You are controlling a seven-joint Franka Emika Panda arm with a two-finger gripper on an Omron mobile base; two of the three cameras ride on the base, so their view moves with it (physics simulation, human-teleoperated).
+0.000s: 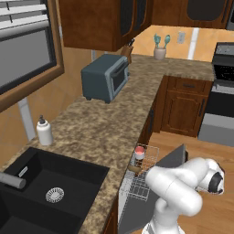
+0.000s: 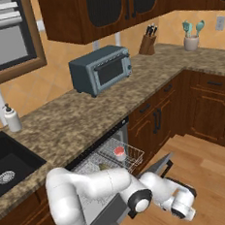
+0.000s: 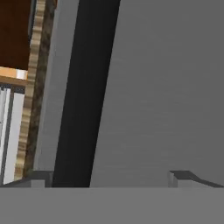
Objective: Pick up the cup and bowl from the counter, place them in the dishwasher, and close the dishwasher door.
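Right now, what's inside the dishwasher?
The cup stands in the pulled-out white wire rack of the dishwasher. The bowl sits beside it, partly hidden by the robot's arm. The deeper interior is covered by the counter and the arm.

No writing, label or number can be read anywhere. The surfaces carry no legible marks or signs.

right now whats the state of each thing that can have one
dishwasher door: partly open
cup: upright in the rack
bowl: in the rack
rack: pulled out
gripper: open, empty, against the door
cabinet doors: shut
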